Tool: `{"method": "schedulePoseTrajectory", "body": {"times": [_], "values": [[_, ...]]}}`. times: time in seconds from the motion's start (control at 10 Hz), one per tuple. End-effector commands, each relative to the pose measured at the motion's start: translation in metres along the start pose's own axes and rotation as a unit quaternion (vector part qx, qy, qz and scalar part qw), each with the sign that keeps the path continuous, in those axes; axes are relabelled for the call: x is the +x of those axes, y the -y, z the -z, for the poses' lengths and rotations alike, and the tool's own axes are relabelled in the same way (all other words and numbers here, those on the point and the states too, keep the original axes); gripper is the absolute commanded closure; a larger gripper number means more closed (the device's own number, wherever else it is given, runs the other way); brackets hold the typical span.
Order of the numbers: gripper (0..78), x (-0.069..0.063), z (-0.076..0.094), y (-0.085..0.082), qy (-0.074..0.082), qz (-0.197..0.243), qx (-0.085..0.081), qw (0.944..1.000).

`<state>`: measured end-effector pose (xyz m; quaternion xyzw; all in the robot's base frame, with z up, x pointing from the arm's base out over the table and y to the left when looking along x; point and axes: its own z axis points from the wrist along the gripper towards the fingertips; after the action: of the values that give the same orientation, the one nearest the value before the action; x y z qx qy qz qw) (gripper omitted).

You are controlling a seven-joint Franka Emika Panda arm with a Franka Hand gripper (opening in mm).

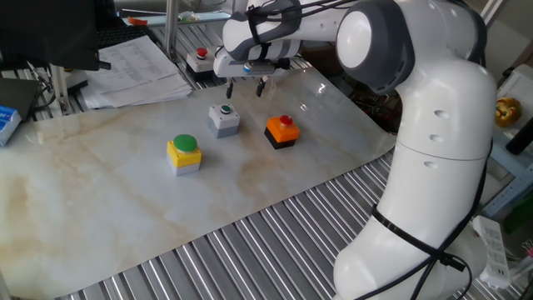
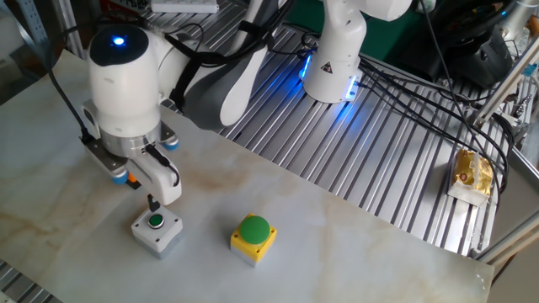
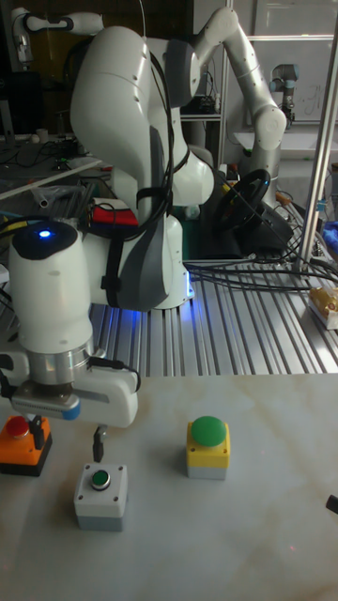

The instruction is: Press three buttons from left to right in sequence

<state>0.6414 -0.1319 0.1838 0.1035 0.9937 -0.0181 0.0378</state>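
Note:
Three buttons stand in a row on the marble board. The yellow box with the big green cap is at the left of the one fixed view. The grey box with the small green cap is in the middle. The orange-black box with the red cap is at the right. My gripper hangs open just behind and above the grey box, touching nothing. One fingertip hovers close over the grey box's edge. The hand hides most of the orange box in the other fixed view.
A white box with a red button sits behind the gripper, beside a stack of papers. A blue box lies at the far left. Ribbed metal table surface surrounds the board, with a yellow packet on it.

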Motion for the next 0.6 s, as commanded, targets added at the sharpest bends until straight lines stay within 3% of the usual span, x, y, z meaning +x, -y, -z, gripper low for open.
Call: {"method": "schedulePoseTrajectory", "body": {"times": [0.1,0.6], "values": [[0.1,-0.0022,0.0021,-0.0001,0.002,0.000,-0.001,1.0000],[0.1,-0.0086,0.0051,-0.0009,0.004,-0.003,-0.003,1.0000]]}}
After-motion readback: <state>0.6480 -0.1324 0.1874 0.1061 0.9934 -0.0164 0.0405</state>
